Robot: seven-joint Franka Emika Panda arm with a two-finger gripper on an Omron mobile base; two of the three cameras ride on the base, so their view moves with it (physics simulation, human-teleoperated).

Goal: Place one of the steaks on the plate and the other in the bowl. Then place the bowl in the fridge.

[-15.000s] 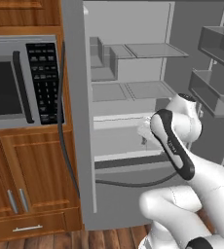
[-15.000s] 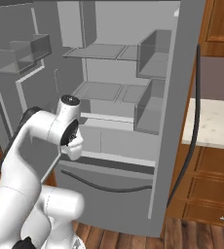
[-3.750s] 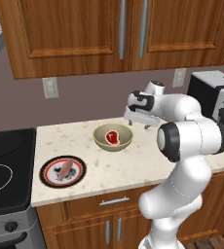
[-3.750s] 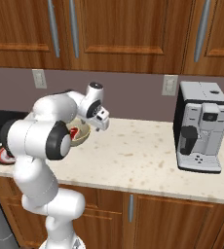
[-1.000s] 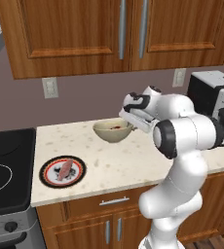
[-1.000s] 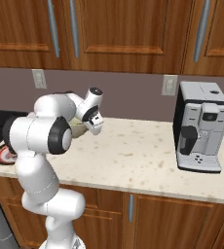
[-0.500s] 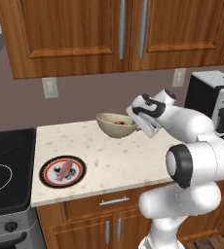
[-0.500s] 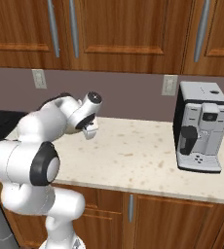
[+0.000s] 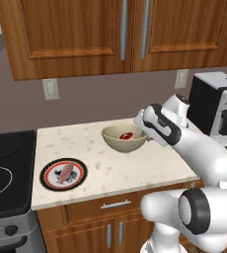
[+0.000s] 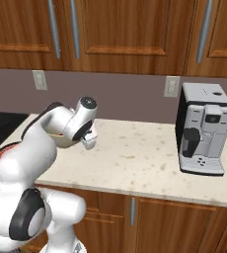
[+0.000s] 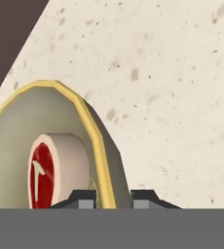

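My gripper [image 9: 144, 131] is shut on the right rim of the tan bowl [image 9: 116, 143], which sits low over the counter, tipped so its inside shows. One red steak [image 9: 126, 135] lies in it. In the hand view the fingertips [image 11: 82, 197] straddle the bowl's yellow rim [image 11: 92, 131], with the steak [image 11: 46, 170] just inside. The black-rimmed plate [image 9: 50, 166] lies at the counter's front left with the other steak [image 9: 63, 173] on it. From the right, my arm hides most of the bowl [image 10: 61, 139] beside the gripper [image 10: 88, 142]. The fridge is out of view.
A black cooktop [image 9: 7, 168] adjoins the counter on the left. A black and silver coffee machine [image 9: 216, 108] stands at the right end, also seen in the right base view [image 10: 204, 131]. Wooden wall cabinets [image 9: 120, 29] hang above. Bare speckled counter [image 10: 135, 148] lies between bowl and machine.
The bowl has moved a little to the right and lower with the gripper, and has tipped so the steak inside shows again. The plate has stayed put.
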